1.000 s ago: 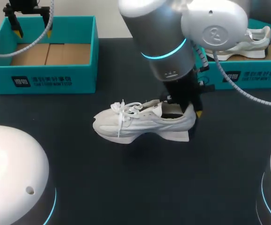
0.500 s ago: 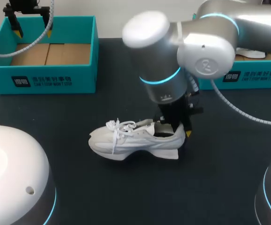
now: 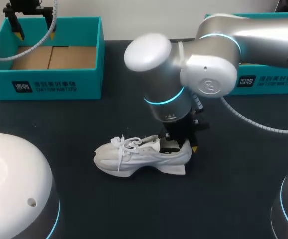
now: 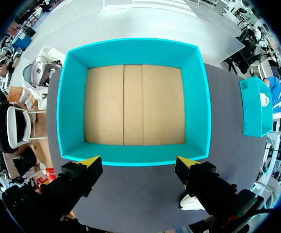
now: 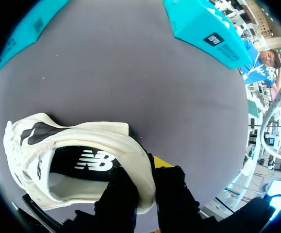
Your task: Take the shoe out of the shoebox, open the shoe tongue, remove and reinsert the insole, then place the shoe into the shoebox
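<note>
the shoe (image 3: 141,157) sits sole-down on the table (image 3: 109,209), in the lower middle of the head view, toe toward the frame's left and heel toward its right; it is out of both boxes, well apart from each; the right gripper (image 3: 182,145) comes down on the heel from above; the right wrist view shows one finger inside the shoe's opening and the other outside the back, so the jaws are clamped on the heel wall; that pinch probably suits carrying and setting the shoe down, since the heel collar is the stiffest edge and it leaves the laces and tongue free; the dark insole (image 5: 82,162) lies in place inside, just ahead of the inner finger; the left gripper (image 3: 34,34) hangs over the far rim of the left box (image 3: 44,79) in the frame's upper left, jaws spread wide and holding nothing, the bare cardboard floor ahead of them; it looks parked out of the way; the right box (image 3: 268,82) stands in the upper right; the tongue step seems next, not yet begun.
</note>
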Motion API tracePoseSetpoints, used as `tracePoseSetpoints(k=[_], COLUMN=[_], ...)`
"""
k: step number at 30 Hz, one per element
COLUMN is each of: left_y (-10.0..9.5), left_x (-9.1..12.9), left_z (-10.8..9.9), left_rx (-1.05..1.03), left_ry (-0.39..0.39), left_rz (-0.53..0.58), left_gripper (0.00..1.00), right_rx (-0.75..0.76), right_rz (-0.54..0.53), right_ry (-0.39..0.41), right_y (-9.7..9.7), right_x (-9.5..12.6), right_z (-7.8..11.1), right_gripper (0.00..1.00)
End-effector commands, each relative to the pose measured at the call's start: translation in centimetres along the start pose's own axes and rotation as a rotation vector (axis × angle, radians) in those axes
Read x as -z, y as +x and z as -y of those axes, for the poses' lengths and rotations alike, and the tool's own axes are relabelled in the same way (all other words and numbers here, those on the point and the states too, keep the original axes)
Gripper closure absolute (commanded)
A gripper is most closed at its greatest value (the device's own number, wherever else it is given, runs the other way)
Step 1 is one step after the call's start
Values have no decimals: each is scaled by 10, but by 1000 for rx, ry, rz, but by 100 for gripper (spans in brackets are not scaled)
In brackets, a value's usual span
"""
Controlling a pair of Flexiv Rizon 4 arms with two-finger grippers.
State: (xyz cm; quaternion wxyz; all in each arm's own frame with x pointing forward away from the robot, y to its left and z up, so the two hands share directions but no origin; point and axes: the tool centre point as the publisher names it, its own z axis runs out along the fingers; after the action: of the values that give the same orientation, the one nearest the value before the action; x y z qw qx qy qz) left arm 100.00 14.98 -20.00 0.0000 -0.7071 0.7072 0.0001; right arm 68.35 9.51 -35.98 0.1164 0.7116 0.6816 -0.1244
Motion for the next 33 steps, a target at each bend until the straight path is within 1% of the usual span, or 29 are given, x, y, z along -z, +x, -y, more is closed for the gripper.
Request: tracePoseSetpoints(k=[1, 5, 6, 7, 8, 9, 10, 15, 18, 22, 25, 26, 27, 28, 30, 32, 33], left_y=[0, 0, 0, 0, 0, 0, 0, 0, 0, 0, 0, 0, 0, 0, 0, 0, 0], left_x=[0, 0, 0, 0, 0, 0, 0, 0, 0, 0, 0, 0, 0, 0, 0, 0, 0], left_z=[0, 0, 0, 0, 0, 0, 0, 0, 0, 0, 0, 0, 0, 0, 0, 0, 0], left_rx=[0, 0, 0, 0, 0, 0, 0, 0, 0, 0, 0, 0, 0, 0, 0, 0, 0], left_ry=[0, 0, 0, 0, 0, 0, 0, 0, 0, 0, 0, 0, 0, 0, 0, 0, 0], left_rz=[0, 0, 0, 0, 0, 0, 0, 0, 0, 0, 0, 0, 0, 0, 0, 0, 0], left_gripper=[0, 0, 0, 0, 0, 0, 0, 0, 0, 0, 0, 0, 0, 0, 0, 0, 0], right_rx=[0, 0, 3, 2, 1, 1, 5, 14, 40, 136, 216, 279, 313, 400, 546, 700, 736], right_rz=[15, 17, 5, -17, -11, -9, -17, -45, -83, -160, -214, -255, -272, -307, -319, -368, -370], right_ry=[0, -4, -10, -11, -9, -11, -13, -47, -71, -105, -113, -119, -119, -124, -128, -128, -129], right_y=[6, 7, 7, 7, 6, 5, 4, -6, -13, -22, -25, -25, -25, -24, -21, -19, -19], right_x=[-10, -14, -14, -14, -13, -11, -9, 10, 24, 46, 57, 63, 65, 68, 71, 74, 75], right_z=[0, -1, -1, -1, -1, -1, 0, 3, 4, 5, 5, 4, 4, 4, 5, 7, 8], right_gripper=[100, 100, 93, 65, 53, 25, 0, 0, 0, 0, 0, 0, 0, 0, 0, 0, 0])
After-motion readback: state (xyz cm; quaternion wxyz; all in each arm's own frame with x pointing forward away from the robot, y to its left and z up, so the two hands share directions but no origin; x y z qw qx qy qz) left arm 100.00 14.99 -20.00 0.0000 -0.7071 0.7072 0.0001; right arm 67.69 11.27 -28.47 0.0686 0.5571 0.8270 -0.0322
